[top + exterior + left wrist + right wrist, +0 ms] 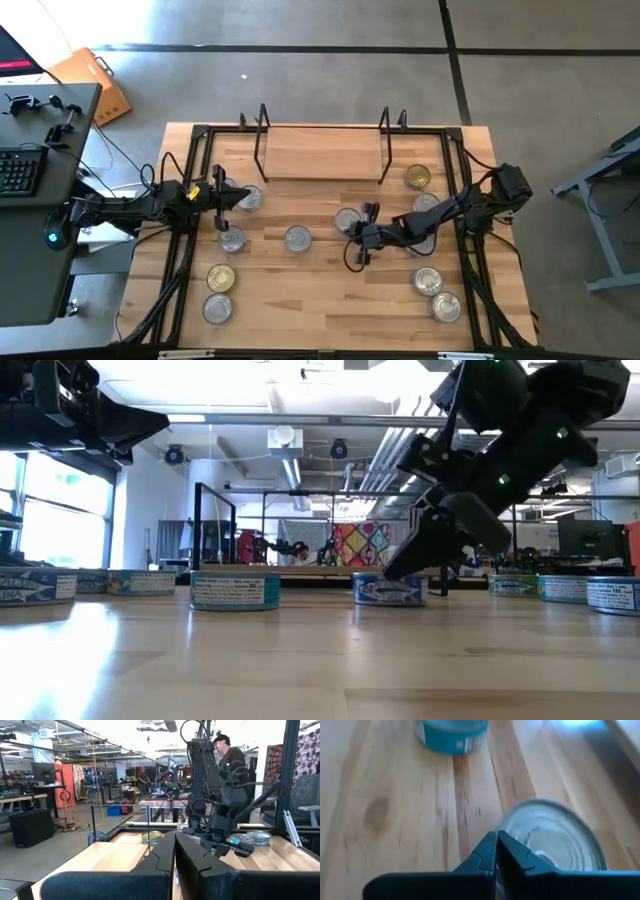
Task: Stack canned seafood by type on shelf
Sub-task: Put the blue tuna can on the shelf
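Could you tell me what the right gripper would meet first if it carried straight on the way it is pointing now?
Probably the silver-topped tin right beside the shut right gripper; beyond it lies bare table, then a teal-labelled tin. Depth is unclear.

From my right wrist feed a silver-topped tin (552, 840) is blurred and half hidden behind the claw, and a teal-labelled tin (451, 734) is cropped.

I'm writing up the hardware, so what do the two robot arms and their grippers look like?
Both arms are dark, jointed, with black cables looped alongside. The left gripper carries a small yellow patch near its wrist; the right gripper ends in two flat black fingers with notched, angular tips.
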Available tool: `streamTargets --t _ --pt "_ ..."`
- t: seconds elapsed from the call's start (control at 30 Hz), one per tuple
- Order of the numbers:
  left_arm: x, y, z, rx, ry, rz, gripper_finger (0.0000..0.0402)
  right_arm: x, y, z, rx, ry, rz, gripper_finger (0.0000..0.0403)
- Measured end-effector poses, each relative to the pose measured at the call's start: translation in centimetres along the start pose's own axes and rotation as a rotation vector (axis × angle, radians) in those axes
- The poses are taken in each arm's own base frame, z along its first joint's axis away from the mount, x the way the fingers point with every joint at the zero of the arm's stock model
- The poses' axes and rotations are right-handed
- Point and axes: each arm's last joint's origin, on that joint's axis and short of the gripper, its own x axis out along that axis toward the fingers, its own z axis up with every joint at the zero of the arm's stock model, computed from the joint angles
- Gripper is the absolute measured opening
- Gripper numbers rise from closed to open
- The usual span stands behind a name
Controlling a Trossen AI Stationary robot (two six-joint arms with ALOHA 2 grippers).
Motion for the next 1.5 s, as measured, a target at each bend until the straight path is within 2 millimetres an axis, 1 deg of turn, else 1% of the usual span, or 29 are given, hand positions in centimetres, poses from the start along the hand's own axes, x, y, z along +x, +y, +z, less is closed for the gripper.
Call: streamTargets --t 0.1,0.27,0.83,0.87,1.0,1.1,1.17,1.3,1.5 --pt "0.0 0.0 0.0 0.000 0.000 0.000 0.0005 -0.3 0.2 0.7 0.014 -0.056 0.011 0.0000" --pt "0.0 0.0 0.0 0.000 0.001 0.000 0.0005 -0.5 0.5 1.1 0.002 -0.095 0.020 0.0000" --pt "0.0 0.0 0.0 -0.005 0.000 0.000 0.0005 -0.5 0.5 1.3 0.002 -0.106 0.010 0.0000" --pt "0.0 0.0 0.1 -0.032 -0.008 -0.005 0.0005 -0.5 0.5 1.3 0.002 -0.107 0.009 0.0000" --pt "-0.1 -0.1 0.9 -0.251 -0.091 -0.069 0.0005 -0.5 0.5 1.3 0.002 -0.107 0.009 0.0000" --pt "-0.1 -0.1 1.0 -0.312 -0.102 -0.072 0.0005 -0.5 0.5 1.3 0.003 -0.108 0.010 0.0000" --pt "-0.1 0.0 1.1 -0.291 -0.111 -0.036 0.0005 -0.5 0.5 1.3 0.007 -0.108 0.010 0.0000" --pt "-0.1 0.2 1.1 -0.190 -0.118 0.032 0.0005 -0.5 0.5 1.4 0.003 -0.109 0.009 0.0000" --pt "0.6 0.0 0.1 -0.089 -0.007 0.026 0.0005 -0.4 0.1 1.4 0.004 -0.108 -0.001 0.0000"
